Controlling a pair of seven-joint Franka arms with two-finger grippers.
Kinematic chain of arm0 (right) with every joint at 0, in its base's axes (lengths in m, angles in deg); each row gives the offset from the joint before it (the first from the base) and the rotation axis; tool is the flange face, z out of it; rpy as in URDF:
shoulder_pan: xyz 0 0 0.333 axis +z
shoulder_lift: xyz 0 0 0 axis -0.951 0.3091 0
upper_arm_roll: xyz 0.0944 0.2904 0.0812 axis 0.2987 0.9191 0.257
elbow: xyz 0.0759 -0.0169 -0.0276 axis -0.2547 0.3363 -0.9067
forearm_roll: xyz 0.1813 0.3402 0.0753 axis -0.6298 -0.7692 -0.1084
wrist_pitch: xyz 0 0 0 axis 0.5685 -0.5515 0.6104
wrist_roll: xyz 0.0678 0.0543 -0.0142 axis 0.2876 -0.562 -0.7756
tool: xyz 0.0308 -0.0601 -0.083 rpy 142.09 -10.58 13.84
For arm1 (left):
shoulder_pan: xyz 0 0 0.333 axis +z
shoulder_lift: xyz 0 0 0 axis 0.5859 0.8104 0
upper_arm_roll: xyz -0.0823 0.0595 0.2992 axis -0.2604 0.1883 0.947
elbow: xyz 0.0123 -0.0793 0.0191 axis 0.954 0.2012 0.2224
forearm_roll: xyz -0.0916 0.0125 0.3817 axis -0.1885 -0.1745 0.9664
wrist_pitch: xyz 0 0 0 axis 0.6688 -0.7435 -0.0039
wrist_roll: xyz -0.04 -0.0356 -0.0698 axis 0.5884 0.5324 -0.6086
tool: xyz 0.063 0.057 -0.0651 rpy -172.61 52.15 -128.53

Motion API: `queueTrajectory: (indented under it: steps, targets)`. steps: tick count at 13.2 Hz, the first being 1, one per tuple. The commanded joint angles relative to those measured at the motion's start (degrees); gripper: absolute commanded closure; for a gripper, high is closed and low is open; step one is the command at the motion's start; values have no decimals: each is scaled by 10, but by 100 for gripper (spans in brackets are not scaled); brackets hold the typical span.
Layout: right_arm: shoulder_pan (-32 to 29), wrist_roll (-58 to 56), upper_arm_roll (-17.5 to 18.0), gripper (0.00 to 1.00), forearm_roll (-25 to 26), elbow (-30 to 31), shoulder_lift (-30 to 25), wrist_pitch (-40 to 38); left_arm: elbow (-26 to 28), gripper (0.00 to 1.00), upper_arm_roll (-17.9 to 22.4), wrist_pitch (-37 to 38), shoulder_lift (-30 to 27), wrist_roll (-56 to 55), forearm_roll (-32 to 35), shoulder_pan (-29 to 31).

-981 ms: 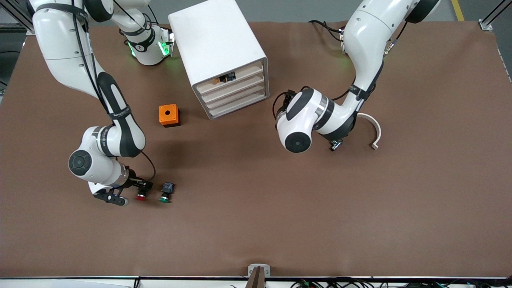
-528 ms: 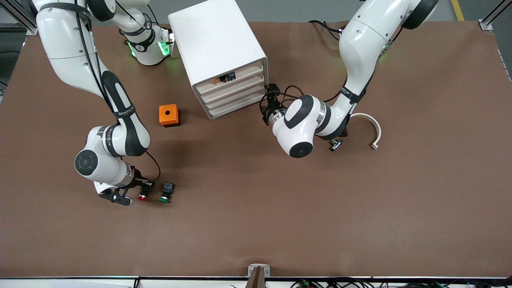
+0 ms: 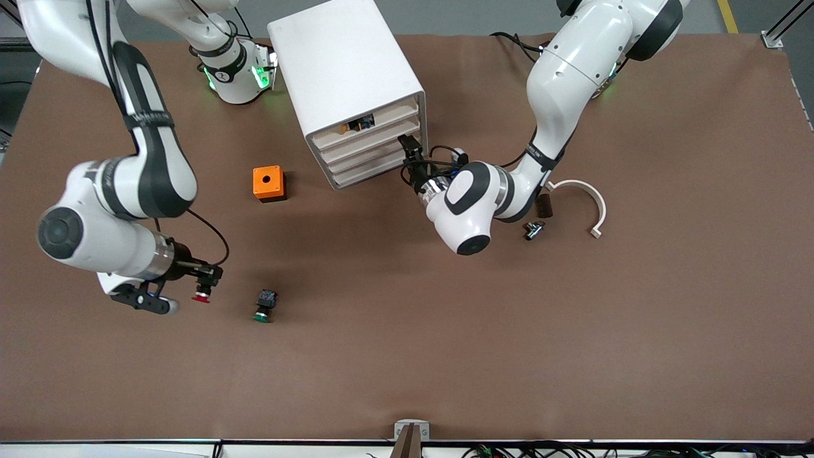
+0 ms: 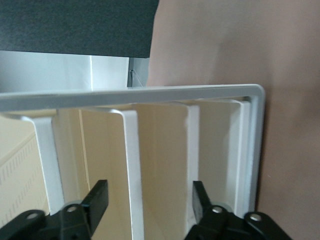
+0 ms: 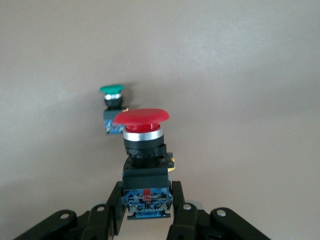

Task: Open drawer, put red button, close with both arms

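The white cabinet (image 3: 346, 76) stands with all four drawers shut; the second drawer (image 3: 372, 140) sits under the one showing an orange part. My left gripper (image 3: 409, 146) is open right at the drawer fronts, at the corner toward the left arm's end. In the left wrist view its fingers (image 4: 98, 199) straddle a white divider of the cabinet (image 4: 150, 94). My right gripper (image 3: 206, 282) is shut on the red button (image 3: 202, 296) and holds it above the table. The right wrist view shows the red button (image 5: 142, 145) gripped by its black-and-blue body.
The green-capped button (image 3: 263, 305) lies on the table beside my right gripper, also in the right wrist view (image 5: 112, 107). An orange box (image 3: 268, 183) sits near the cabinet. A white curved piece (image 3: 596, 194), a dark block (image 3: 544, 205) and a small metal part (image 3: 533, 230) lie by the left arm.
My right gripper has lifted the red button off the table and away from the green one. My left gripper has moved up to the cabinet's drawer fronts.
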Motion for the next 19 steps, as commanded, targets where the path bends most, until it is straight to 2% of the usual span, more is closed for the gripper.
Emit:
queueTrajectory:
  steps: [1, 3, 4, 6, 7, 8, 13, 16, 17, 18, 19]
  targets:
    - [11, 37, 1, 100, -3, -4, -47, -68, -13, 32, 2, -1, 12, -21, -29, -17]
    - [27, 90, 1, 100, -3, -40, -52, -136, -15, 42, 2, -15, 18, -20, -33, -28]
    - [37, 120, 1, 100, -4, -53, -58, -154, -17, 52, 2, -24, 20, -20, -33, -33]
    - [61, 201, 2, 100, -4, -76, -58, -181, -19, 83, 3, -38, 19, -18, -33, -35]
    - [71, 228, 2, 100, -4, -77, -59, -186, -27, 94, 5, -37, 20, -18, -33, -31]
    - [84, 267, 3, 100, -4, -79, -59, -195, -30, 99, 8, -36, 17, -18, -30, -27]
    - [132, 413, 3, 99, -5, -98, -59, -220, -69, 99, 17, -41, 21, 0, -26, 20]
    - [164, 482, 3, 99, -6, -99, -59, -212, -81, 99, 48, -55, 20, 43, -30, 33]
    - [170, 505, 2, 99, -24, -99, -59, -206, -81, 97, 53, -65, 20, 46, -30, 33]
    - [174, 529, 1, 99, -47, -97, -59, -198, -81, 89, 53, -75, 21, 54, -30, 33]
    - [182, 558, 1, 99, -52, -93, -59, -187, -80, 77, 53, -80, 21, 63, -31, 33]
